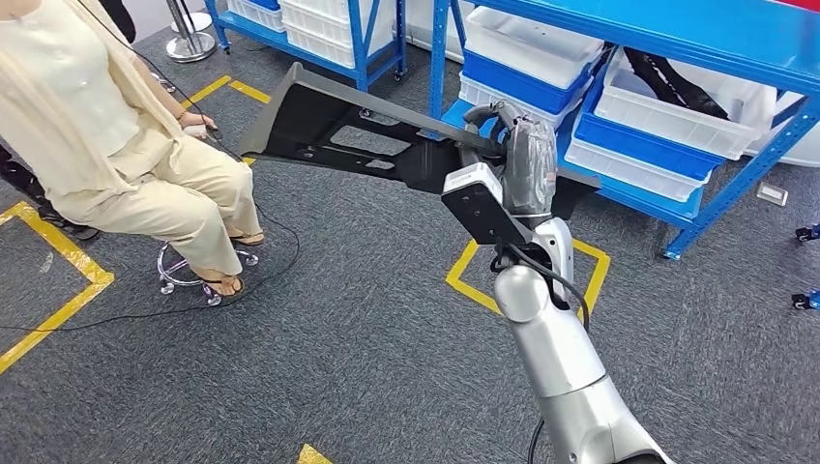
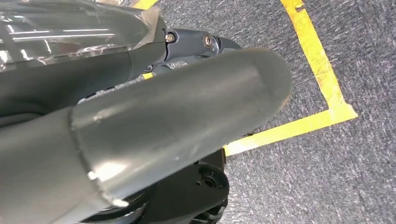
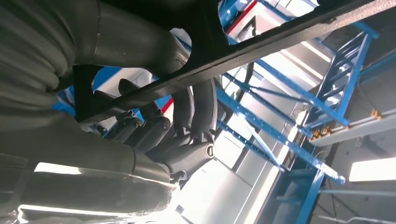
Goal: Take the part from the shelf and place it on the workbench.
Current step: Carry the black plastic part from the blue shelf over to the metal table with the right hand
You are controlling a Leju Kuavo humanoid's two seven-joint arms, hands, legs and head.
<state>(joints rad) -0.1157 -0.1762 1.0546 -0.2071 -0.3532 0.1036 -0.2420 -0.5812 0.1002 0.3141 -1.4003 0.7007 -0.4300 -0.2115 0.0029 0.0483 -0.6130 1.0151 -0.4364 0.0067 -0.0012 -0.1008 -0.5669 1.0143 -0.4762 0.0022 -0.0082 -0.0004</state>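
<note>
One long black part (image 1: 334, 130) is held up in the air by the right hand (image 1: 517, 145), whose fingers (image 3: 196, 116) are wrapped around its edge at one end; the rest of the part reaches out over the grey carpet (image 1: 338, 367) toward a seated person (image 1: 126, 145). Behind the hand stands a blue shelf (image 1: 735, 43) carrying white and blue bins (image 1: 677, 111). Yellow tape (image 1: 464, 266) marks a square on the carpet below the arm. The left hand (image 2: 154, 121) hangs above the carpet near more yellow tape (image 2: 327, 88); its fingers are open.
</note>
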